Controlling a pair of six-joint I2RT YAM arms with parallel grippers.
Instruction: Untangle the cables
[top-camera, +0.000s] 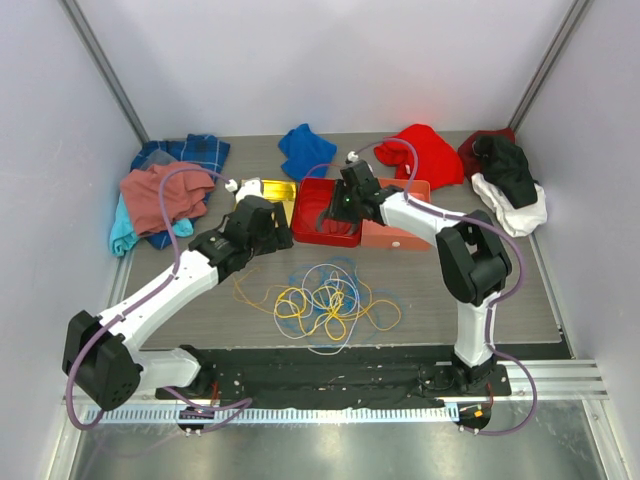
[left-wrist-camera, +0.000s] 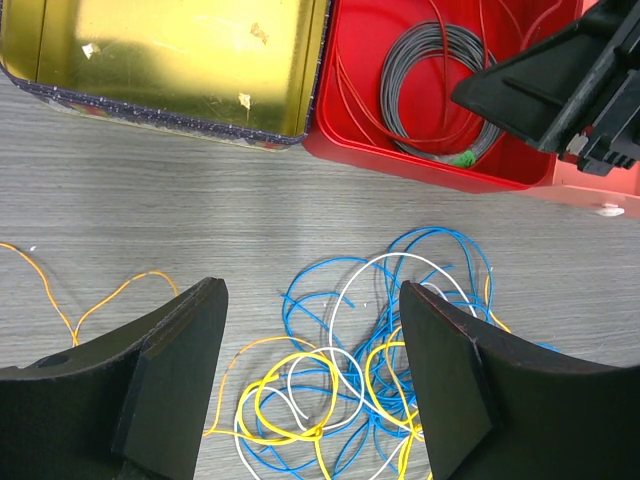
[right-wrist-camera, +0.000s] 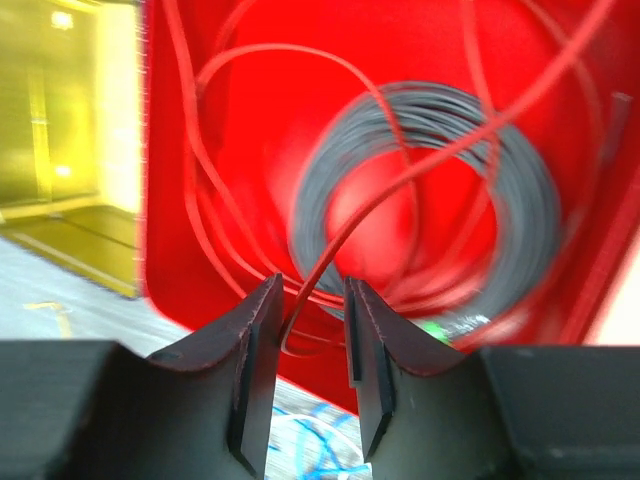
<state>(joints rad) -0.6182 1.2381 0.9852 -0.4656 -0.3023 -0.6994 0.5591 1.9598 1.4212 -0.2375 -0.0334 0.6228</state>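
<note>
Two grippers were in view. My left gripper (left-wrist-camera: 312, 300) hung spread wide over the tangled cables (left-wrist-camera: 340, 385) on the table (left-wrist-camera: 150, 200). My right gripper (right-wrist-camera: 312, 290) stood slightly parted over the red tin (left-wrist-camera: 420, 165), with the red cable (right-wrist-camera: 345, 235) running loosely between its jaws.

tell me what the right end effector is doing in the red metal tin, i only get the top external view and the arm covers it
Observer: The right end effector has its jaws slightly apart over the red metal tin, with a thin red cable running between them; the gap looks wider than the cable.
Operator: anything else in that tin
Observer: A grey coil of wire with a small green tag lies on its floor, and the red cable crosses over it.
Operator: and the left end effector
Observer: The left end effector is wide open above the tangle of thin blue, white and yellow cables on the grey table top.
</note>
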